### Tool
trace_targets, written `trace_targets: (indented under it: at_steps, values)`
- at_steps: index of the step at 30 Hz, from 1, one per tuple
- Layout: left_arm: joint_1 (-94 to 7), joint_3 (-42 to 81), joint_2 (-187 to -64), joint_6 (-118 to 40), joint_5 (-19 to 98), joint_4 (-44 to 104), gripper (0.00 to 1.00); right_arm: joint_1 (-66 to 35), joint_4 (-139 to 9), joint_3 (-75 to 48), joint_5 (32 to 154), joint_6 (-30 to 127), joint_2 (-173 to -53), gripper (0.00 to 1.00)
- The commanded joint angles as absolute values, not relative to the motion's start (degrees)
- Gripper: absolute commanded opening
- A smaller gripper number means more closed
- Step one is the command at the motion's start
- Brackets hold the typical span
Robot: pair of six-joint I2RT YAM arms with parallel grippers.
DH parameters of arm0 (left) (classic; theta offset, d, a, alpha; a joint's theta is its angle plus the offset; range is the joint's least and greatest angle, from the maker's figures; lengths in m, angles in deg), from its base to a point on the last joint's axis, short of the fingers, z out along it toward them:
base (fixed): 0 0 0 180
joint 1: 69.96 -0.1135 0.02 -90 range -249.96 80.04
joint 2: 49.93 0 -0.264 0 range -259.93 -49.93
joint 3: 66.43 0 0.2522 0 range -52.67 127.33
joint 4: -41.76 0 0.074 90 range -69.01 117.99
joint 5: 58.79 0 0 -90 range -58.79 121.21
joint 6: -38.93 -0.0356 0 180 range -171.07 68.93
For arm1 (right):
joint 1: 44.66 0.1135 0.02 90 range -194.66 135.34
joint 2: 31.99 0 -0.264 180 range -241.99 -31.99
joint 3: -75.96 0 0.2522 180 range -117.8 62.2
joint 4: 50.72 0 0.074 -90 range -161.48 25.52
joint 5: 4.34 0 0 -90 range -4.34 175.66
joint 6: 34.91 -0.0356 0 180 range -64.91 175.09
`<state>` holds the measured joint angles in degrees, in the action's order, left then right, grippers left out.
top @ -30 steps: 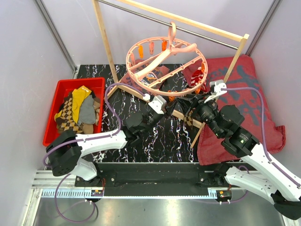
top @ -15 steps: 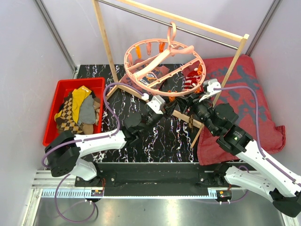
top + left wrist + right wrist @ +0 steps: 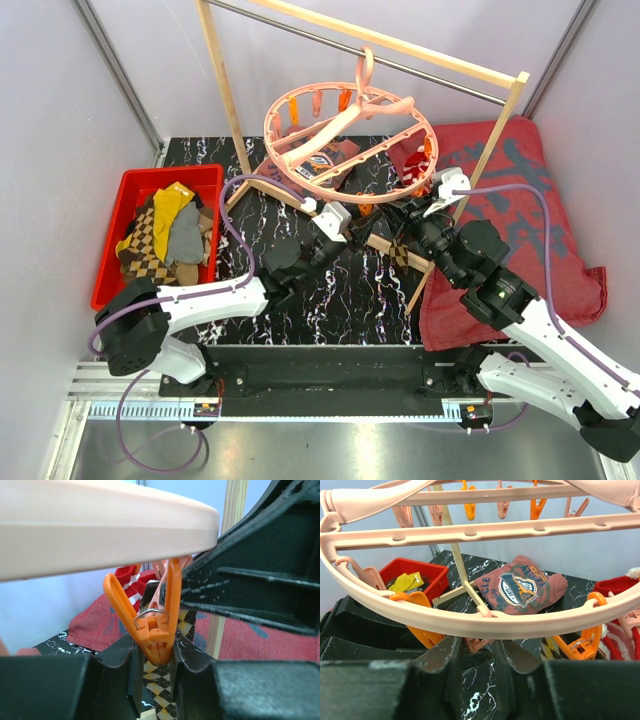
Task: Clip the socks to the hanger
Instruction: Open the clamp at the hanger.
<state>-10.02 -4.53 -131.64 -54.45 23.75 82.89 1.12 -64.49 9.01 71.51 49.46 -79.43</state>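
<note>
The salmon-pink ring hanger (image 3: 340,122) hangs by its hook from the wooden rack. My left gripper (image 3: 155,652) is shut on an orange clip (image 3: 159,625) under the rim, squeezing its lower end. A brown argyle sock (image 3: 160,680) shows just beneath that clip. My right gripper (image 3: 477,647) sits right under the near rim (image 3: 470,622), its jaws narrow around a pink clip (image 3: 476,644); contact on both sides is not visible. A red-white striped sock (image 3: 410,165) hangs at the right rim. In the top view the left gripper (image 3: 350,218) and right gripper (image 3: 400,215) meet below the ring.
A red bin (image 3: 110,240) at the left holds several socks (image 3: 165,235). The wooden rack's post (image 3: 225,90) and base bars stand around the hanger. A large dark-red cloth (image 3: 530,200) covers the right side. A printed reddish cloth (image 3: 520,585) lies under the ring.
The right gripper's jaws have narrowed and it has turned slightly under the rim. The ring has swung slightly left and levelled. The left gripper has kept its hold on the orange clip.
</note>
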Motion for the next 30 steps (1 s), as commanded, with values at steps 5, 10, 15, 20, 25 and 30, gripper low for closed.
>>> trace_targets:
  at_steps: [5, 10, 15, 20, 25, 30]
  values:
    - [-9.76, -5.91, -128.68, -55.46, 25.76, 82.75, 0.04, 1.57, -62.19, 8.15, 73.97, 47.71, -78.48, 0.10]
    - [-9.76, -9.95, -124.56, -57.04, 24.98, 80.73, 0.33, 1.48, -66.83, 6.39, 71.87, 44.73, -78.92, 0.01]
    - [-9.76, -14.16, -117.02, -56.70, 20.86, 73.36, 0.65, 1.48, -70.54, 4.46, 69.93, 42.35, -79.97, 0.00]
    - [-9.76, -16.36, -109.10, -52.84, 15.06, 57.84, 0.78, 1.48, -72.65, 3.75, 69.32, 41.12, -80.86, 0.00]
    - [-10.72, -16.28, -100.30, -44.49, 3.28, 39.90, 0.82, 1.48, -73.36, 3.93, 69.40, 40.50, -81.73, 0.00]
    - [-20.28, -12.77, -95.90, -35.53, -0.43, 16.59, 0.82, 1.48, -73.62, 4.28, 69.14, 40.94, -81.82, 0.00]
